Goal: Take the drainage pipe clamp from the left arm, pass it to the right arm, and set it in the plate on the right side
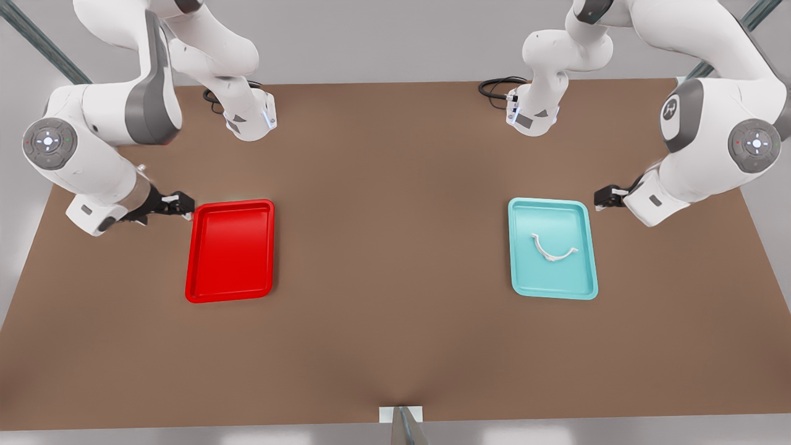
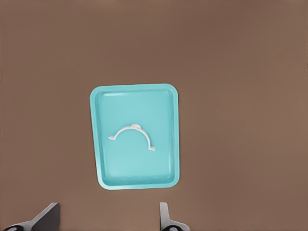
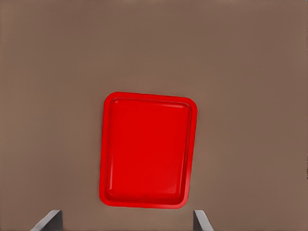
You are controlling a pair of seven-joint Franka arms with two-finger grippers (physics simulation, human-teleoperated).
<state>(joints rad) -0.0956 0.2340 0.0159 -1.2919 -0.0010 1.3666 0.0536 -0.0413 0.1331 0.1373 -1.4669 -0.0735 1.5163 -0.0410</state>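
Clamp (image 1: 554, 249) in teal tray (image 1: 522, 272)

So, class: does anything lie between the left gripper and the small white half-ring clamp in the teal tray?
Nothing visible does. The left gripper, open, hangs beside the teal rectangular tray; the white half-ring drainage pipe clamp lies alone inside it, uncovered.
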